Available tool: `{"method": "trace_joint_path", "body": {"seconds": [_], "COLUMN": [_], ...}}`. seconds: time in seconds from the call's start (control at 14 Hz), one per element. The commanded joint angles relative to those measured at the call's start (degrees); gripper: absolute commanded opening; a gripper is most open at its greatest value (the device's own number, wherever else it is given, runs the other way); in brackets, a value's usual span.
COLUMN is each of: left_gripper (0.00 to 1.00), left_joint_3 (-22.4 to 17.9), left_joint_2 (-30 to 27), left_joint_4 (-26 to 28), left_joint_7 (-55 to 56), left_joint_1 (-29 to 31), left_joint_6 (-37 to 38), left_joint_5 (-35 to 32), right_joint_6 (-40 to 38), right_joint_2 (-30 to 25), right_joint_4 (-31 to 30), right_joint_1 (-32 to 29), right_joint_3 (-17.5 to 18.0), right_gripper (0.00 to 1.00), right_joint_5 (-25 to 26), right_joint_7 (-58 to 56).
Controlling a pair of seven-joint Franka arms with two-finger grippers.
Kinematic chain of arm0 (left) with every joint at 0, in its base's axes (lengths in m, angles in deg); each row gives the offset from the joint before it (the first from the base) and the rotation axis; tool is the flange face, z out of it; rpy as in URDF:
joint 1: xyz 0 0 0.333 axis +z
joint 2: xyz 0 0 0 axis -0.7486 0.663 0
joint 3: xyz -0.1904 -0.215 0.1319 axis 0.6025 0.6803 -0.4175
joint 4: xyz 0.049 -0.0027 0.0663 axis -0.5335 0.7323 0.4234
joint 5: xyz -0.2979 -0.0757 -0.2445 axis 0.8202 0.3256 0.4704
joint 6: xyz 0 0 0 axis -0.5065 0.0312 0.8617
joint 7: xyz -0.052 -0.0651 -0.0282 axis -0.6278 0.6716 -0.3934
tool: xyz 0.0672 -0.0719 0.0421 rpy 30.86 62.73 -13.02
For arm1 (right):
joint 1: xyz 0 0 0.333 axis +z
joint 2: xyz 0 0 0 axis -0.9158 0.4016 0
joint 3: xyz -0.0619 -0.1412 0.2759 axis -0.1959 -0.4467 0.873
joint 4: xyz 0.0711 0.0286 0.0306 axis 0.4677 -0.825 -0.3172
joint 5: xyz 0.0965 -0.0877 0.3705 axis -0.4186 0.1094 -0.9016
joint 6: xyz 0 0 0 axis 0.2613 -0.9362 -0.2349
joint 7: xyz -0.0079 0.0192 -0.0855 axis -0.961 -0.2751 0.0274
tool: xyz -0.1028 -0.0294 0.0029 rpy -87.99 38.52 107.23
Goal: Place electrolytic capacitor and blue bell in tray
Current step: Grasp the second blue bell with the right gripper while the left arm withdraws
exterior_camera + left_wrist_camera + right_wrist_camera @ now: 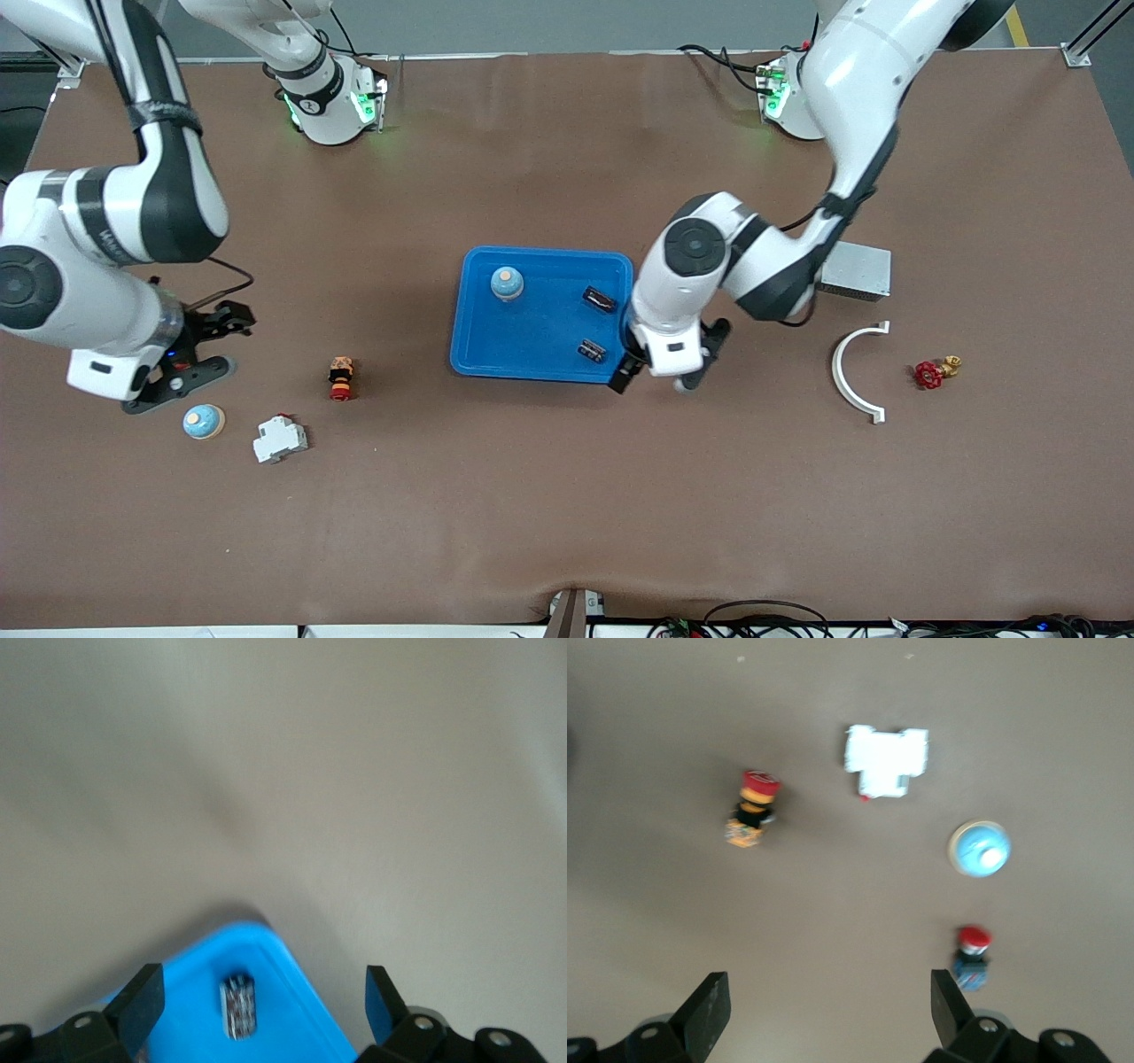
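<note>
The left gripper [654,376] hangs with fingers spread wide and empty over the corner of the shallow bright-blue plastic tray [478,346] nearest the front camera at the left arm's end. In the tray lie two black cylindrical electrolytic capacitors [592,351] and [600,299], and a blue dome-shaped bell [507,283]. The right gripper [205,347], also wide and empty, hovers above a second blue bell [204,422] on the brown table [567,496].

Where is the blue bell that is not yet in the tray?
The blue bell sits beside the white breaker, toward the right arm's end, near the right claw.
</note>
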Motion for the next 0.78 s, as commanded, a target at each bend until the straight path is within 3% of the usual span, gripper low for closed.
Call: {"method": "trace_joint_path", "body": {"seconds": [0.0, 0.43, 0.71], "left_gripper": [1.00, 1.00, 1.00], "left_joint_3": [0.5, 0.5, 0.1], "left_joint_2": [-5.4, -11.1, -11.1], "left_joint_4": [1.4, -2.1, -4.3], "left_joint_7": [-7.7, -30.2, -42.0], "left_joint_1": [4.6, 14.3, 19.0], "left_joint_6": [3.7, 13.7, 14.5], "left_joint_5": [-0.2, -0.2, -0.1], "right_joint_6": [7.3, 21.6, 25.8], "right_joint_2": [1.1, 11.2, 15.5], "right_joint_4": [-2.3, -2.1, -1.3], "right_joint_1": [-5.4, -12.0, -13.3], "right_joint_3": [1.2, 1.3, 1.3], "right_gripper": [1.00, 1.00, 1.00], "right_joint_5": [1.1, 1.2, 0.5], "right_joint_7": [-9.6, -19.2, -21.4]}}
